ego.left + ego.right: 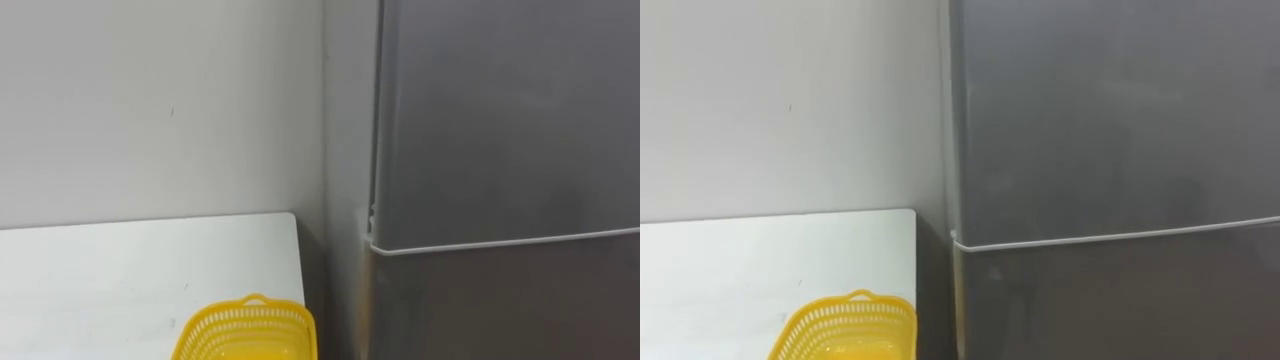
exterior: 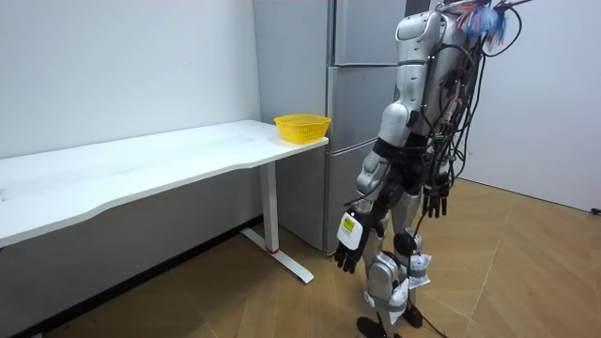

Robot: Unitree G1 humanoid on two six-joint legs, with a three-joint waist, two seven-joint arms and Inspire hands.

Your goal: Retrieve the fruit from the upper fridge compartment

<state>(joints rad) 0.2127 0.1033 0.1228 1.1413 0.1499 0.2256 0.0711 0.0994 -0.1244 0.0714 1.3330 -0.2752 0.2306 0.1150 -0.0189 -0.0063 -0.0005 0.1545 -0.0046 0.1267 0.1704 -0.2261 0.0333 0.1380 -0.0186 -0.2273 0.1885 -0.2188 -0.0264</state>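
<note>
**While both hands hang empty, the upper door is closed**

Left hand (image 2: 347,252) hangs by the thigh, fingers loose and apart, holding nothing. Right hand (image 2: 434,202) hangs the same way at the hip. Robot stands facing the fridge.

Upper fridge door (image 1: 500,120) is shut, so the item to fetch is hidden behind it. No handle seen.

Judgement: opening comes first. Raise one hand to the door's free edge, hook fingers behind it and pull in an arc, body clear of the swing.

Yellow basket (image 1: 248,332) sits at the white table (image 1: 100,270) corner beside the fridge.
</note>
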